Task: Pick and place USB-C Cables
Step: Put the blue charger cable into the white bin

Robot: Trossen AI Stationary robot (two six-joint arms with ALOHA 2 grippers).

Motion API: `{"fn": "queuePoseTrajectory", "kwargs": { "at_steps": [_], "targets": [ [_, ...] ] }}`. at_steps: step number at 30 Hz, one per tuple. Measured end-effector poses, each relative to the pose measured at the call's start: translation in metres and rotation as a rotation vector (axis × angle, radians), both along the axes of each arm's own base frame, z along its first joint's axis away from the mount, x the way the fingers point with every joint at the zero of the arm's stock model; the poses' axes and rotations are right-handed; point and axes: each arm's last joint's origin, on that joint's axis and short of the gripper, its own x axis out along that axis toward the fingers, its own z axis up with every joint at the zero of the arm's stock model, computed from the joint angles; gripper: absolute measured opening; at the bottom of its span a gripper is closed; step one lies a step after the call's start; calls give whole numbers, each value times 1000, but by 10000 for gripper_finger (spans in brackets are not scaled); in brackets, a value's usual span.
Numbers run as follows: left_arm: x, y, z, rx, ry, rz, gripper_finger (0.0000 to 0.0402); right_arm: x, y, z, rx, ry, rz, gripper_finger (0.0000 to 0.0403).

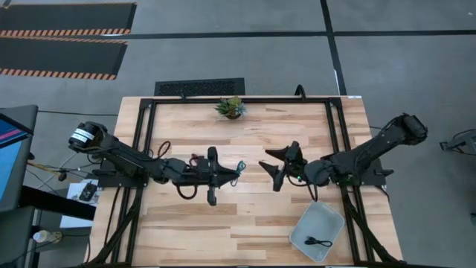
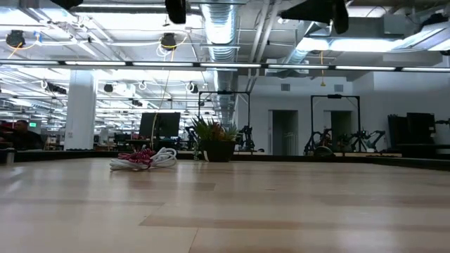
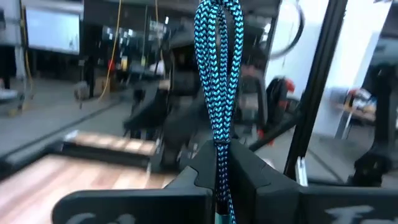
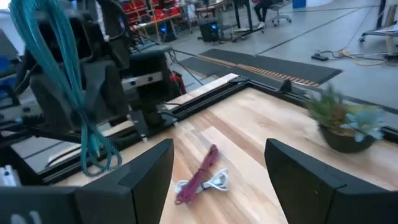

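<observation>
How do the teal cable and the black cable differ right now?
The teal cable is clamped in the left tool and held up off the table; the black cable lies loose in the grey tray by the right arm. The teal one hangs as a long doubled loop; the black one lies flat in a small loose curl. Both are thin bundled cables.

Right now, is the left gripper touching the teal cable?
Touching. The left wrist view shows the left gripper shut on the teal cable, pinched between its fingers.
</observation>
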Motion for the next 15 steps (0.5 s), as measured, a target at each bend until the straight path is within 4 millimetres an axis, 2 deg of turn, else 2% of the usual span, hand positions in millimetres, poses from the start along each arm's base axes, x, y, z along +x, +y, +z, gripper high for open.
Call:
{"fn": "queuePoseTrajectory", "kwargs": {
  "at_steps": [7,15],
  "targets": [
    [-1,0,4,35,-36,3,2,18,0,-2,-29,-65,76,279],
    [-1,0,4,36,-30,2,2,22,-7,0,-50,-82,62,279]
  ]
}}
